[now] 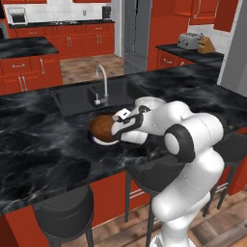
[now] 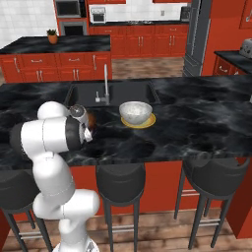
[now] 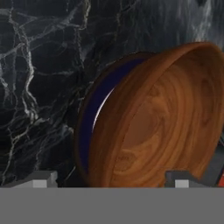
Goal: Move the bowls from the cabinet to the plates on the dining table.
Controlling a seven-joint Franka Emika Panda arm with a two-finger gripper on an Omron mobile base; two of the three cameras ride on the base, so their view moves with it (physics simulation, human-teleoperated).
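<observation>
Left base view: black marble dining table, red cabinetry behind.

Brown bowl just ahead of the jaws: wood-grain look, swirled rings, glossy sheen inside. Blue-rimmed plate under it: smooth, glazed, dark blue edge with a white glint. Surface around the jaws: black marble, white veins, polished and reflective. Grey bowl off to one side of the jaws: speckled stone look, satin. Yellow plate beneath it: smooth, matt. Faucet beyond the jaws: bright silvery metal. Stool seats below the surface edge: dark, matt, leather-like. Floor: wood planks, low sheen.
</observation>
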